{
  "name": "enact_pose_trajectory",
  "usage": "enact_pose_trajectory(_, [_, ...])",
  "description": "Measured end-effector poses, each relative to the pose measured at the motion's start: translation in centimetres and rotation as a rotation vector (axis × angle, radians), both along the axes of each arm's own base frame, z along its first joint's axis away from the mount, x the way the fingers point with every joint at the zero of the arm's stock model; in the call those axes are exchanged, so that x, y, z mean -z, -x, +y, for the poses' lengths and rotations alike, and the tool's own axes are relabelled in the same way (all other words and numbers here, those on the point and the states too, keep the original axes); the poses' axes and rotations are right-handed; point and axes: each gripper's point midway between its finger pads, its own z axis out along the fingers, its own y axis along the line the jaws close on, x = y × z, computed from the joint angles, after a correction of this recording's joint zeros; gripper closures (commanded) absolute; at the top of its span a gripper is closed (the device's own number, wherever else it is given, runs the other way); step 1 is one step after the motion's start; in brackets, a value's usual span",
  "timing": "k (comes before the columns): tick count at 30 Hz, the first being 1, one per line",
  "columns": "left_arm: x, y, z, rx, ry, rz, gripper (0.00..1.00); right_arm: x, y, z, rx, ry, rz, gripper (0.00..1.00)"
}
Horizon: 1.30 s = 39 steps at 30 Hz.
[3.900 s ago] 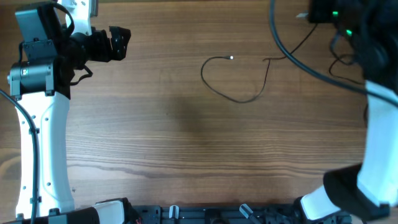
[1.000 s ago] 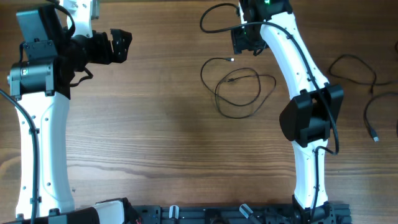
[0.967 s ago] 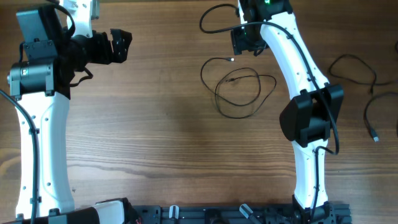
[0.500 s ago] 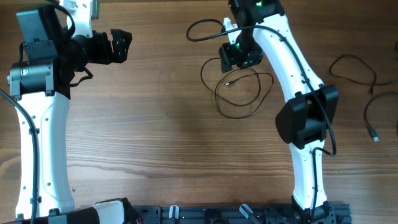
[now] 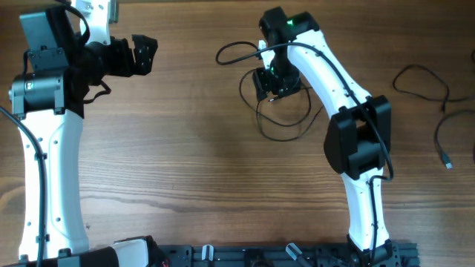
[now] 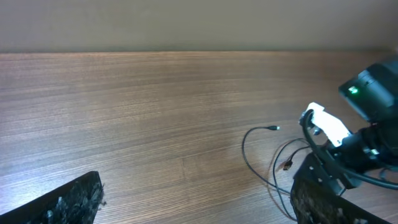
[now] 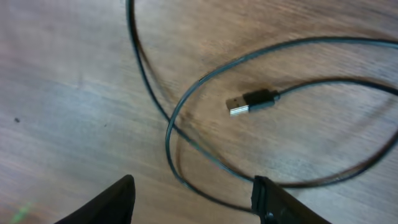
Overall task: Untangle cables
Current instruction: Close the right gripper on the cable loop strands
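Note:
Thin black cables [image 5: 286, 122] lie in overlapping loops on the wooden table [image 5: 185, 170], far centre. My right gripper [image 5: 269, 83] hangs open just over the loops' upper left part. In the right wrist view the loops [image 7: 186, 106] cross below me, a small USB plug [image 7: 249, 101] lies inside them, and one strand runs under the gap of my right gripper [image 7: 193, 200], which holds nothing. My left gripper [image 5: 143, 53] stands open at the far left, well away from them. The left wrist view shows the left gripper [image 6: 199, 205] wide open and the cables [image 6: 261, 149] at the right.
Two more thin black cables [image 5: 423, 78] [image 5: 444, 141] lie apart at the table's right edge. The right arm's own thicker wire [image 5: 231, 49] arcs out left of its wrist. The arm bases [image 5: 260, 256] line the near edge.
My right gripper has come from the far edge down and to the left, onto the cable loops, opening partly. The left arm has not moved, but the cables have.

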Motion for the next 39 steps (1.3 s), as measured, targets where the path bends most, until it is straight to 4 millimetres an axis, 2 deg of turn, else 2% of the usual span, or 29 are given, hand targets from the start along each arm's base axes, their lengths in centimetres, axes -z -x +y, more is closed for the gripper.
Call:
enact_pose_trajectory(5, [0.0, 0.0, 0.0, 0.0, 0.0, 0.0, 0.02, 1.4, -0.2, 0.3, 0.018, -0.003, -0.008, 0.37])
enact_pose_trajectory(10, [0.0, 0.0, 0.0, 0.0, 0.0, 0.001, 0.01, 3.2, 0.9, 0.7, 0.013, 0.01, 0.017, 0.37])
enact_pose_trajectory(13, [0.0, 0.0, 0.0, 0.0, 0.0, 0.001, 0.01, 3.7, 1.3, 1.3, 0.002, 0.011, 0.017, 0.37])
enact_pose_trajectory(21, [0.0, 0.0, -0.1, 0.003, 0.002, 0.001, 0.01, 3.8, 1.9, 3.0, -0.025, 0.007, 0.008, 0.36])
enact_pose_trajectory(26, [0.0, 0.1, -0.2, 0.011, 0.01, 0.003, 0.01, 3.8, 1.9, 3.3, -0.027, 0.003, 0.0, 0.36])
enact_pose_trajectory(39, [0.1, 0.2, -0.3, 0.014, 0.013, 0.006, 0.01, 3.8, 0.1, 3.8, -0.037, -0.011, -0.077, 0.36])
